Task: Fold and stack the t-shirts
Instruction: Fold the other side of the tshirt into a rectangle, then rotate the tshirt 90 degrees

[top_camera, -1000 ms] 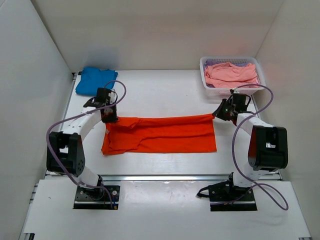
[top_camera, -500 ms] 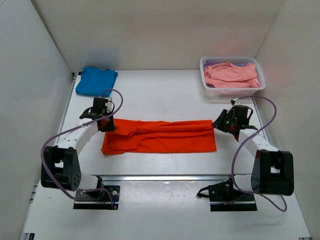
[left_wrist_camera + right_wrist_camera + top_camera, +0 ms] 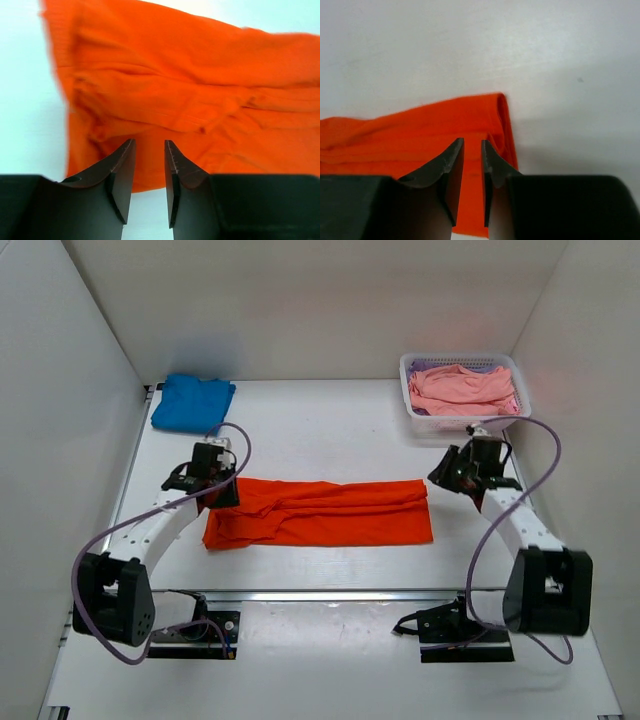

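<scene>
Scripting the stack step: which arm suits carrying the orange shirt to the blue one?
Likely left: left gripper is over the orange shirt, at the end nearer the blue shirt; right gripper is opposite.

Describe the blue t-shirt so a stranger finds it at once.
Start at the white table and go to its far left corner. The blue t-shirt lies there alone in a folded heap. It is the only blue cloth: the orange t-shirt lies mid-table, the pink ones in the basket.

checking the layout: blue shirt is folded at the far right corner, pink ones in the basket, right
No. The blue shirt lies at the far left corner, as the top external view shows. The pink ones are in the basket.
</scene>
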Tool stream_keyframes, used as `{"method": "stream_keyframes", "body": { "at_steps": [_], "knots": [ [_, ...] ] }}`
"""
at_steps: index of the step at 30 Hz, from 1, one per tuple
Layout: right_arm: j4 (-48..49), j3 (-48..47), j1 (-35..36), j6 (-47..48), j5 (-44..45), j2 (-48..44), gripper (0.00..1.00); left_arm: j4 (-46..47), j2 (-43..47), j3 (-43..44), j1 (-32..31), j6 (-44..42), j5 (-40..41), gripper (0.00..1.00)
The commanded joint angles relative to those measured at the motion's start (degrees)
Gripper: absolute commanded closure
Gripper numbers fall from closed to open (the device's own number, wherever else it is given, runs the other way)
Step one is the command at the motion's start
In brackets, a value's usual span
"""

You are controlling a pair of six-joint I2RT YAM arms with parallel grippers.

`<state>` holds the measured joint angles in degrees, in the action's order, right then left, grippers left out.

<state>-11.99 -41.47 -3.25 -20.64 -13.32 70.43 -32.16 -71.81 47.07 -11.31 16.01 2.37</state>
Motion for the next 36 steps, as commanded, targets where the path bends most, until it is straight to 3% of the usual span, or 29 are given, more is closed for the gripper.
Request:
{"method": "stream_keyframes", "body": {
  "at_steps": [1,4,11,13,17,18,20,21,25,27,29,33,36],
  "knots": [
    [3.37,-7.56,2.18,4.11,-3.81,9.25,0.83,2.88,-2.35,-1.62,-4.76,3.67,-0.26,0.6],
    [1.89,-12.75,2.98,5.52,-5.4,17.69,0.99,5.61,-6.48,-2.33,-5.39,5.61,-0.26,0.61],
    [-3.56,-13.37,7.63,4.57,-4.96,24.57,1.0,6.41,-19.31,2.57,-6.09,6.14,0.71,0.63],
    [-7.16,-12.41,8.95,1.94,-2.77,24.84,1.0,6.59,-25.02,6.18,-5.74,5.53,0.7,0.63],
    [-13.75,-11.43,11.59,-2.29,0.48,24.58,1.0,3.26,-36.01,22.77,-5.92,4.73,0.27,0.64],
    [-16.29,-7.78,14.38,-7.78,3.54,21.88,1.0,-2.24,-46.91,40.9,-6.35,3.43,-0.08,0.69],
    [-15.09,-5.05,16.85,-11.23,4.26,19.41,1.0,-4.9,-51.8,45.44,-6.97,2.72,-0.35,0.72],
    [-12.82,-1.89,19.65,-13.44,4.79,18.69,1.0,-6.67,-54.72,55.14,-7.14,2.45,0.0,0.74],
    [-4.11,5.6,34.76,-28.97,10.15,12.02,1.0,-25.79,-81.65,104.31,-8.12,1.12,0.35,0.81],
    [0.63,9.11,39.44,-35.32,10.17,10.87,0.99,-20.16,-80.0,97.37,-7.06,4.63,-5.94,0.84],
    [3.72,10.27,42.52,-38.49,9.28,10.78,1.0,-16.71,-79.62,92.59,-7.23,3.95,-6.5,0.83],
    [7.76,10.45,46.13,-36.24,9.02,13.93,0.99,-18.29,-85.24,103.82,-7.32,3.85,-6.49,0.81],
    [8.03,7.91,47.97,-32.54,7.18,18.4,1.0,-13.3,-83.24,98.42,-7.41,4.64,-7.73,0.77]
  ]
}}
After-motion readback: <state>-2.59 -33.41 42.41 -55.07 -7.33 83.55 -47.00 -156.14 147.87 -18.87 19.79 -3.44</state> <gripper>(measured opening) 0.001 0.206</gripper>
